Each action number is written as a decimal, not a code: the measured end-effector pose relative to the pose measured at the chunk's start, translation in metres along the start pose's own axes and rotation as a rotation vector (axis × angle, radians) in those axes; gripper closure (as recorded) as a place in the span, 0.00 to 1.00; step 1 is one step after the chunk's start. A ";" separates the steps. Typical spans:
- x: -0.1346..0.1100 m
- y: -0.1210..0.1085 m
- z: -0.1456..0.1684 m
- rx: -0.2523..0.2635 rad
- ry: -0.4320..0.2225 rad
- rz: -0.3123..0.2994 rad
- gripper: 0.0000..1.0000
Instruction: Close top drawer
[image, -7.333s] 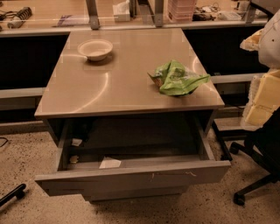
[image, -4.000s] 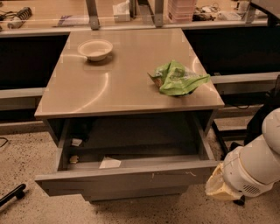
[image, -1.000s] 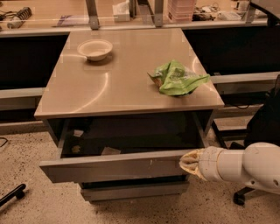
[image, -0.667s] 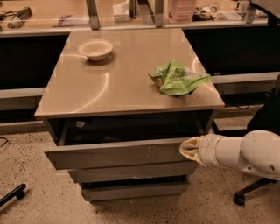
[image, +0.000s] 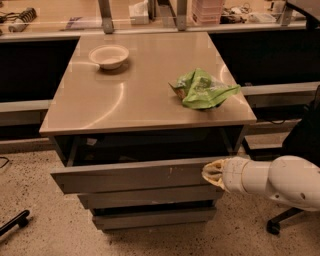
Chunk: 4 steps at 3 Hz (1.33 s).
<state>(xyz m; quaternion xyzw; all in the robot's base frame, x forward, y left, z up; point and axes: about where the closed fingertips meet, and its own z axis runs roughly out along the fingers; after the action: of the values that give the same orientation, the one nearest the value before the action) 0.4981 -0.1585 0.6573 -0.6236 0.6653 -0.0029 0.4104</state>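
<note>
The top drawer (image: 130, 175) is a wide grey metal front with small pale scratches right of centre. It stands out about halfway from the cabinet under the tabletop, with a dark gap above it. My gripper (image: 209, 173) comes in from the right on a white arm and its tip presses against the right end of the drawer front. Two narrower grey drawer fronts (image: 150, 196) sit below it.
A grey table top (image: 120, 95) carries a white bowl (image: 109, 55) at the back left and a green crumpled bag (image: 202, 89) at the right. An office chair base (image: 280, 222) stands on the floor at the right. A black object (image: 12, 222) lies at the lower left.
The drawer has slid in from wide open to about half open. My gripper came in from the right, met the front's right end and moved inward with it.
</note>
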 end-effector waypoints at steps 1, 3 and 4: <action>0.004 -0.004 0.014 0.010 -0.016 -0.011 1.00; 0.011 -0.019 0.037 0.026 -0.029 -0.025 1.00; 0.020 -0.040 0.055 0.048 -0.027 -0.029 1.00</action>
<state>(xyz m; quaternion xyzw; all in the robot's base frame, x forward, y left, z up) 0.5634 -0.1561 0.6310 -0.6232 0.6503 -0.0165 0.4341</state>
